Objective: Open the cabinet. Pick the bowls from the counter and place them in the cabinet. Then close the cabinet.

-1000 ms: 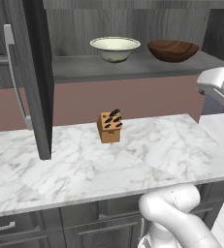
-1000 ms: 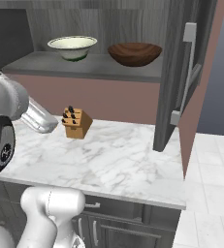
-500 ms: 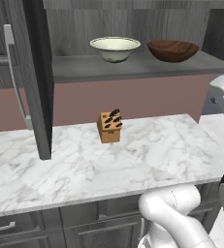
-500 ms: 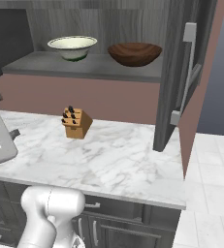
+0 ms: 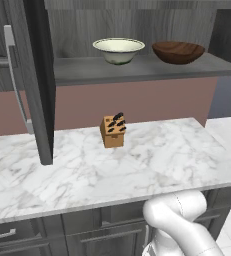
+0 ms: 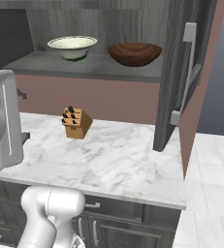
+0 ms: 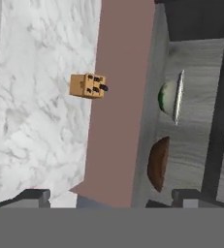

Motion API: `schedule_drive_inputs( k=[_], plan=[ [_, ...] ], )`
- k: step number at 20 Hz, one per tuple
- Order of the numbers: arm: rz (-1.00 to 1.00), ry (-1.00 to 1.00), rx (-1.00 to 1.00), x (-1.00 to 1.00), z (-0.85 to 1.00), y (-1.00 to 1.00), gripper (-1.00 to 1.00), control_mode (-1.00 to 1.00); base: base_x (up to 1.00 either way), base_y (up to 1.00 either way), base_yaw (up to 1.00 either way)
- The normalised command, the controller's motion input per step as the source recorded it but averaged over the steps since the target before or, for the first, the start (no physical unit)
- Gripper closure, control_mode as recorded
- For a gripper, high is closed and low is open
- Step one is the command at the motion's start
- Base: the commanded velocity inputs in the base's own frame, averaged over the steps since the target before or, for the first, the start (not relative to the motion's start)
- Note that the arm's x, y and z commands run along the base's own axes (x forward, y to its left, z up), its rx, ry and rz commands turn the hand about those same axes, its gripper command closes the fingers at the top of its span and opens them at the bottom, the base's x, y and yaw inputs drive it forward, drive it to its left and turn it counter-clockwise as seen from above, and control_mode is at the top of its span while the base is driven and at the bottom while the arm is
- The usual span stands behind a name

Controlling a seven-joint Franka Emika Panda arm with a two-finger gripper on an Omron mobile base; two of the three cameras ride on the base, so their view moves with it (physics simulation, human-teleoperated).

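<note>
Cabinet [image 5: 137,70] open, both doors swung out: left door [image 5: 34,75], right door [image 6: 181,72]. White bowl [image 5: 119,50] and brown bowl [image 5: 178,51] sit side by side on cabinet shelf, apart, white one on left. Counter [image 5: 162,160] holds knife block [image 5: 113,131] near back wall. Gripper [image 7: 111,196] wide open, holds nothing; fingers [image 7: 33,196] far apart, rolled sideways facing cabinet.

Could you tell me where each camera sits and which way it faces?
Left base view: behind the arm's left, facing the open cabinet and counter; the arm's elbow shows at the bottom.
Right base view: behind its right, same scene; arm at left.
Hand view: rolled sideways, along the open end effector.
All share the knife block, white bowl and brown bowl.
</note>
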Motion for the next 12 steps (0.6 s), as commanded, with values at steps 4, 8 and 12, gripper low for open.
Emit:
schedule_drive_inputs(
  k=[4, 8, 12],
  plan=[
    [0.08, -0.06, 0.24, -0.12, 0.0, -0.62, -1.0, -1.0, 0.0, 0.0, 0.0],
    [0.23, 0.0, 0.01, -0.37, -0.11, -0.04, -1.0, -1.0, 0.0, 0.0, 0.0],
    [0.26, -0.05, 0.0, -0.38, -0.24, 0.0, -1.0, -1.0, 0.0, 0.0, 0.0]
  ],
)
